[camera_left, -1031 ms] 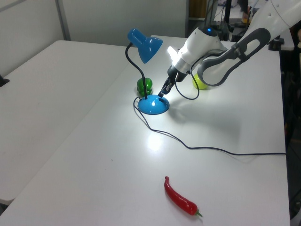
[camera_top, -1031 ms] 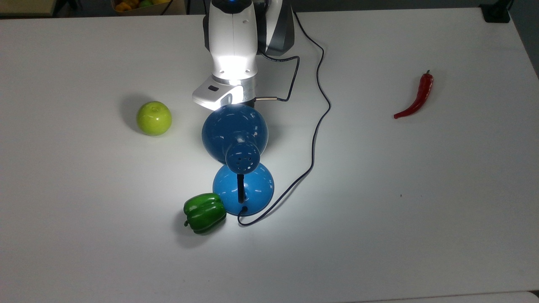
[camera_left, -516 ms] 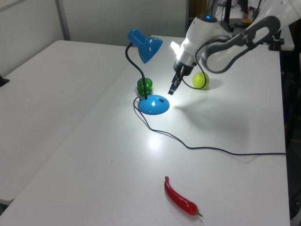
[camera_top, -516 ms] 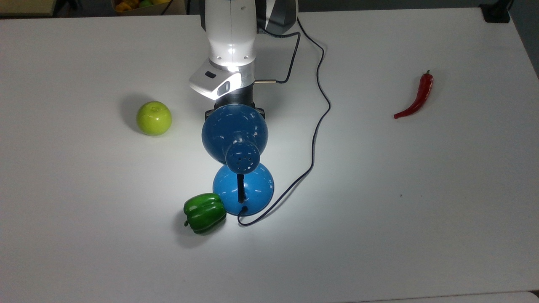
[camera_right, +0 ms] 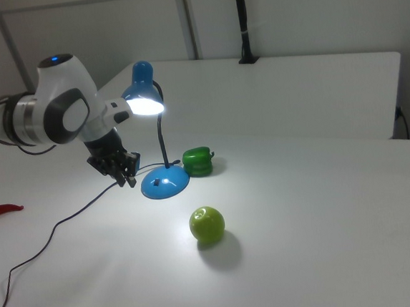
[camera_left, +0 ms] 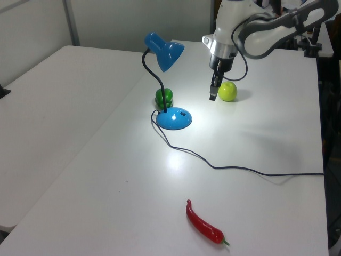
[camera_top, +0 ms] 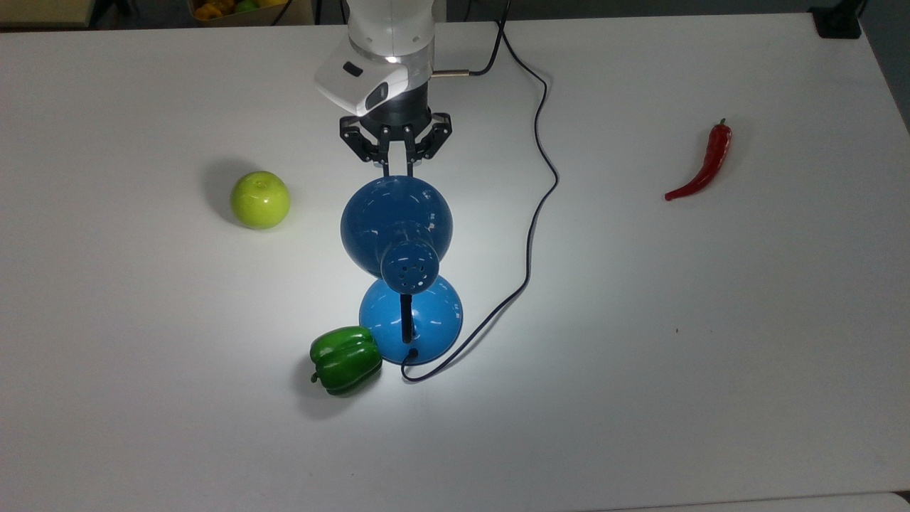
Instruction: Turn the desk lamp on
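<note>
The desk lamp is glossy blue, with its dome shade (camera_top: 396, 224) above the round base (camera_top: 419, 320) in the top view. It is lit: the shade's mouth (camera_right: 146, 106) glows and a bright patch lies on the table around the base (camera_left: 175, 118). My gripper (camera_top: 398, 169) hangs in the air beyond the shade's far rim, fingers slightly open and holding nothing. In the left view the gripper (camera_left: 212, 96) is up and to the right of the base, near the apple. In the right view the gripper (camera_right: 128, 179) is just left of the base (camera_right: 164, 182), clear of it.
A green apple (camera_top: 260, 200) lies to the top view's left of the shade. A green bell pepper (camera_top: 346, 359) touches the base. The thin dark cord (camera_top: 533, 213) loops across the white table. A red chili (camera_top: 704, 165) lies far at the top view's right.
My gripper has lifted off the lamp's base and drawn back toward the arm's mount, out from under the shade. The lamp stays lit and nothing else has moved.
</note>
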Action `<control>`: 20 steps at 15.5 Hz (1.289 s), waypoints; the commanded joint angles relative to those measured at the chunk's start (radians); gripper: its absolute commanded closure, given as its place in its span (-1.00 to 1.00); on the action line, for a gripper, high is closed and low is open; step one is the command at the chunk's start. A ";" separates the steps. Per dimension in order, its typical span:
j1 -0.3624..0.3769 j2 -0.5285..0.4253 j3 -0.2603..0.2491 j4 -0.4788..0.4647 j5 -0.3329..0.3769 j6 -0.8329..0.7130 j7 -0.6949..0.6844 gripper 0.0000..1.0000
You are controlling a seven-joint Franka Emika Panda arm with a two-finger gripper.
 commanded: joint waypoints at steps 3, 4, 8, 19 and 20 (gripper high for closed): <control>0.023 -0.108 -0.002 0.041 -0.010 -0.214 0.035 -1.00; 0.023 -0.109 0.000 0.081 -0.007 -0.269 0.037 -1.00; 0.023 -0.120 0.002 0.214 0.033 -0.465 0.037 -1.00; 0.008 -0.141 0.058 0.290 0.050 -0.520 0.126 -1.00; 0.002 -0.140 0.057 0.285 0.063 -0.489 0.123 -1.00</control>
